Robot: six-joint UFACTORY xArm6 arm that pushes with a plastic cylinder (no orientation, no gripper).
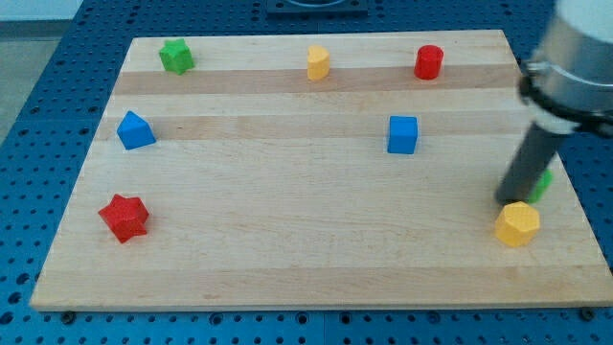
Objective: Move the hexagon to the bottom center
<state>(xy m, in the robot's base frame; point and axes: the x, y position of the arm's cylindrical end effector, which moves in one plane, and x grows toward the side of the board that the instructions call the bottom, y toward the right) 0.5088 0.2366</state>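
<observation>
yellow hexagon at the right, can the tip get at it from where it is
Probably yes: my tip sits just above the yellow hexagon, about touching, nothing between them. A green block lies half hidden behind the rod, off the path.

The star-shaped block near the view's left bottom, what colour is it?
Red. The red star shows plainly in the camera view, the only view.

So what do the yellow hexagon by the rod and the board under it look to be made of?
The yellow hexagon looks like painted wood or plastic, I cannot tell which: flat, even colour, matte facets, no grain showing. The board looks like unpainted light wood: lengthwise planks with visible grain and a soft sheen. My tip sits just above the hexagon, toward the view's top.
</observation>
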